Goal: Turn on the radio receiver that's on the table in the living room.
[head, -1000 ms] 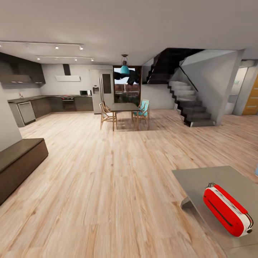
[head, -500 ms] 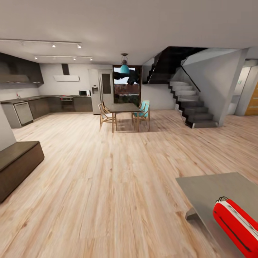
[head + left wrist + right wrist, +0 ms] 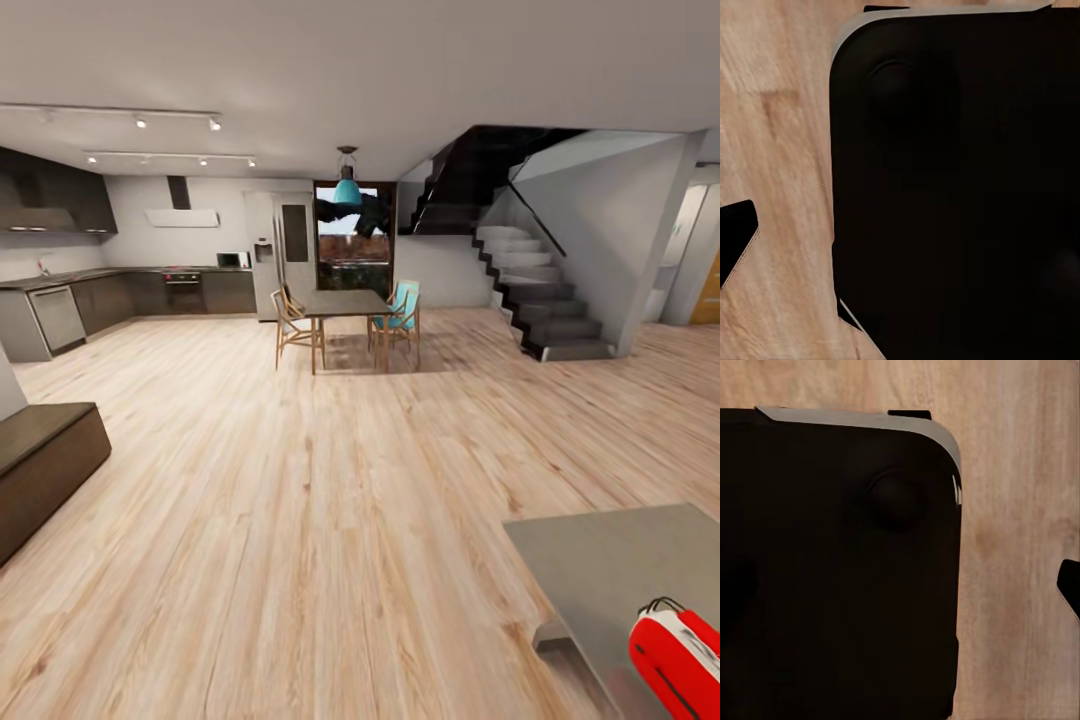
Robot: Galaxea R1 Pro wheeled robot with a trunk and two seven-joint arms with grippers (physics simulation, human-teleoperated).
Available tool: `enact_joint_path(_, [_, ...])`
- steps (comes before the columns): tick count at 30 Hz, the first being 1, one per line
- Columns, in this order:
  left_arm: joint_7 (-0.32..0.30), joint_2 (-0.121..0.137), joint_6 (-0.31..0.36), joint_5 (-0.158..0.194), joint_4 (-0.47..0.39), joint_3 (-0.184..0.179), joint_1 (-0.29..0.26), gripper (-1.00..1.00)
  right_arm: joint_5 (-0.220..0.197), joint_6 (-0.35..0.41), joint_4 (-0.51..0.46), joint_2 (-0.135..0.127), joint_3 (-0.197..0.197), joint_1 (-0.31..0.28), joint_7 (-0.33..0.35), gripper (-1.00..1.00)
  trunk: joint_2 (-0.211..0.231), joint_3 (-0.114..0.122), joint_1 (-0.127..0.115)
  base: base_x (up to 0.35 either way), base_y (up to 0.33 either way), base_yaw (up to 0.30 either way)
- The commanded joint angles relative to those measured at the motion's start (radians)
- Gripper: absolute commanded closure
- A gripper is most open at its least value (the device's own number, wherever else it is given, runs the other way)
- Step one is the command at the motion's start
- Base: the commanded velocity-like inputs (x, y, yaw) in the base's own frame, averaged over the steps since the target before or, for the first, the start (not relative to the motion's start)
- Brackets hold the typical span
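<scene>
The small red rounded radio receiver [image 3: 678,662] lay near the front edge of the glossy grey low table [image 3: 610,555], untouched; reaching and switching remained. Neither claw held anything.

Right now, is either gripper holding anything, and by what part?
No, neither gripper is holding anything. The radio receiver lies untouched on the table, so it is not held.

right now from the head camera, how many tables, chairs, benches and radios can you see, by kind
tables: 2, the grey coffee table and the dining table
chairs: 3, two wooden and one teal
bench: 1, the dark bench
radio receiver: 1, the red one
total: 7
</scene>
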Motion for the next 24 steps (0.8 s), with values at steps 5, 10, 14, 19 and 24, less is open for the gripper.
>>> enact_joint_path(5, [0.000,0.000,0.000,0.000,0.000,0.000,0.000,-1.00,0.001,0.000,0.000,0.001,0.002,0.000,0.000,-1.00,0.000,0.000,0.000,0.328,0.000,0.000])
enact_joint_path(10, [0.000,0.000,0.000,0.000,0.000,0.000,0.000,-1.00,0.002,0.000,0.000,0.001,0.002,0.000,0.000,-1.00,0.000,0.000,0.000,0.328,0.000,0.000])
enact_joint_path(14, [0.000,0.000,0.000,0.000,0.000,0.000,0.000,-1.00,0.002,0.000,0.000,0.001,0.002,0.000,0.000,-1.00,0.000,0.000,0.000,0.328,0.000,0.000])
enact_joint_path(19, [0.000,0.000,-0.001,-0.001,0.000,0.000,0.000,-1.00,0.003,-0.001,0.000,0.001,0.002,0.000,0.000,-1.00,0.000,0.000,0.000,0.328,0.000,0.000])
enact_joint_path(24, [0.000,-0.001,-0.003,-0.001,0.000,0.000,0.000,-1.00,0.004,-0.001,0.000,0.001,0.002,0.000,0.000,-1.00,0.000,0.000,0.000,0.328,0.000,0.000])
